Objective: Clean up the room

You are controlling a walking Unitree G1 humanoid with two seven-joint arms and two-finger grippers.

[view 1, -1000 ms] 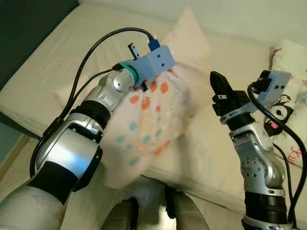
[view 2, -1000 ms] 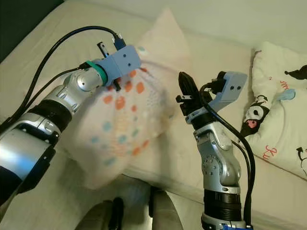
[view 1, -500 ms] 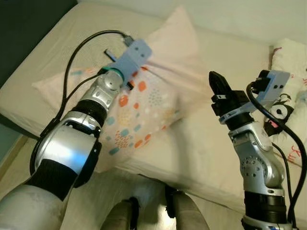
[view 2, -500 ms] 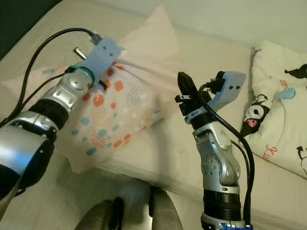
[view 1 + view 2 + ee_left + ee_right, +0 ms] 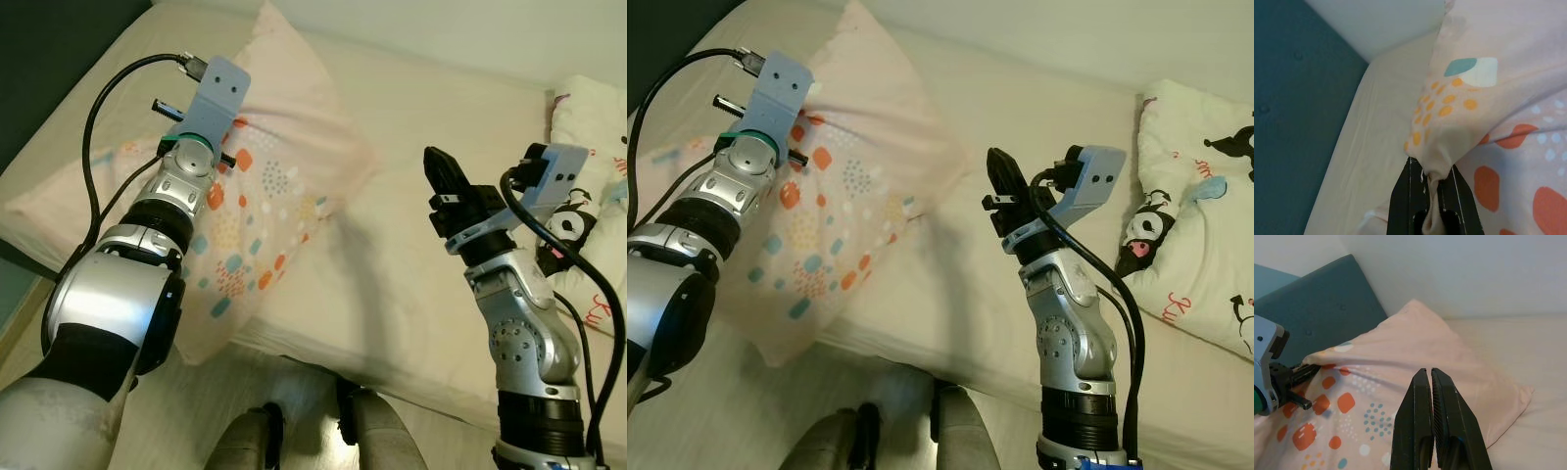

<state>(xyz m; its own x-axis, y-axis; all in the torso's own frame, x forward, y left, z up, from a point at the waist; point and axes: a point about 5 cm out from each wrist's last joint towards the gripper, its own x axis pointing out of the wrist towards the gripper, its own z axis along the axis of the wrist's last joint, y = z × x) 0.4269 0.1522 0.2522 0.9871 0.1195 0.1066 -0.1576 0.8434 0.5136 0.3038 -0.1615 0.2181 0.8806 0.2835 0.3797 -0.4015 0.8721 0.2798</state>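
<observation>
Pillow (image 5: 265, 196): on the bed (image 5: 431, 127), partly over its near edge.
Left tool (image 5: 1431, 193): clenched on a pillow edge.
Right tool (image 5: 1430, 396): pressed closed, holding nothing.
Progress: pillow needs straightening and letting go.

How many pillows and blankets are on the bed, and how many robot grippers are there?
Spotty pillows: 1, the spotty pillow, pinched in the left gripper.
Cartoon blankets: 1, the cartoon blanket at the robot's right.
Grippers: 2, the left one and the right gripper, jaws shut, raised above the bed.
Total: 4
</observation>
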